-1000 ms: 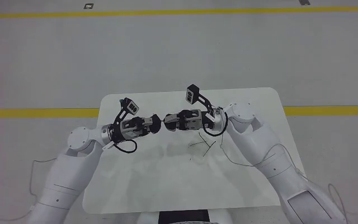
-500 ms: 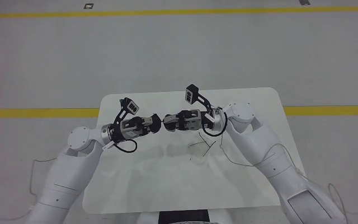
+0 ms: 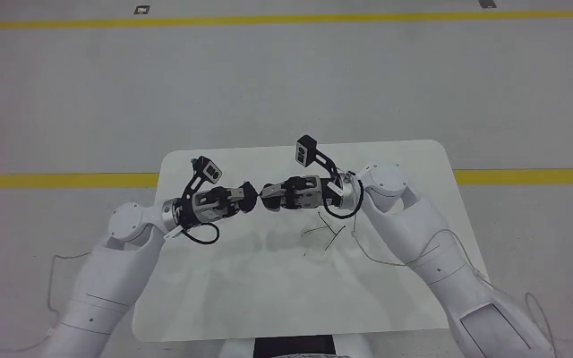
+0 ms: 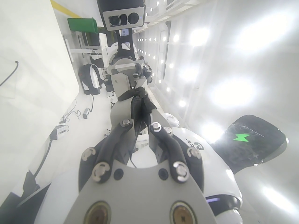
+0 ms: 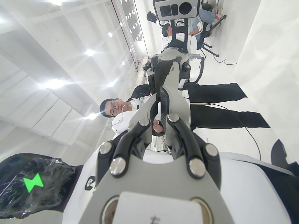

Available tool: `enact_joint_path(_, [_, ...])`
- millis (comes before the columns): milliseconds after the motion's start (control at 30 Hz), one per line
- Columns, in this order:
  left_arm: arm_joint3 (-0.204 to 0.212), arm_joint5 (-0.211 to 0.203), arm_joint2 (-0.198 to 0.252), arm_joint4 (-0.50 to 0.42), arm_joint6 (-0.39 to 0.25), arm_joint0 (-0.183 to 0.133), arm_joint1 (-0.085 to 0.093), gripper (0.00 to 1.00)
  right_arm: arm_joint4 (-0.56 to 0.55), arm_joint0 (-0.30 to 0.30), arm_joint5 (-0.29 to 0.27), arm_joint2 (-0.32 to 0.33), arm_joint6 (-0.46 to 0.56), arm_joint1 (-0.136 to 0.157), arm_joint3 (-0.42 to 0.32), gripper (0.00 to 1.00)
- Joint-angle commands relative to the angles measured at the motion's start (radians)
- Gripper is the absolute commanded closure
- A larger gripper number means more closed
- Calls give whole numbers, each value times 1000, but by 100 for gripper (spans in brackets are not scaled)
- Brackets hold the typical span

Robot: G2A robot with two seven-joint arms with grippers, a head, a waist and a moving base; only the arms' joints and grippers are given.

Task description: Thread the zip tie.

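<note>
Right pincer (image 3: pixel 269 195) edged slightly toward left pincer (image 3: pixel 252 193)

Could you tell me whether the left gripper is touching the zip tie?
Touching. In the left wrist view the left gripper has its jaws pinched on the black zip tie.

Top overhead; wrist views close, opposed, sharing right end effector (image 5: pixel 158 95).
</note>
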Motion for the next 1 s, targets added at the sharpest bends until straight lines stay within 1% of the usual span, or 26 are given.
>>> enact_joint_path(0, [0,-2,-1,-1,-2,1,1,100,2,-1,0,4,-5,0,-1,0])
enact_joint_path(200, [2,-7,-8,-2,-9,7,4,100,-11,-5,-2,32,-6,9,-2,0])
enact_joint_path(333, [2,-16,-20,-6,-17,15,7,100,-29,-12,3,65,-3,19,0,0])
enact_joint_path(500, [10,-32,-38,-14,-45,28,12,100,-86,-24,21,119,9,40,7,0])
enact_joint_path(567, [3,-26,-41,-16,-57,30,14,100,-122,-28,35,143,12,51,18,0])
enact_joint_path(867, [3,-27,-41,-12,-51,30,13,100,-122,-28,35,143,12,51,18,0])
enact_joint_path(900, [7,-31,-36,0,-31,32,13,100,-122,-28,35,143,12,51,18,0])
enact_joint_path(933, [27,-42,-31,-7,-13,34,11,100,-122,-28,35,143,12,51,18,0])
enact_joint_path(967, [45,-50,-29,-18,-10,35,9,100,-122,-28,35,143,12,51,18,0])
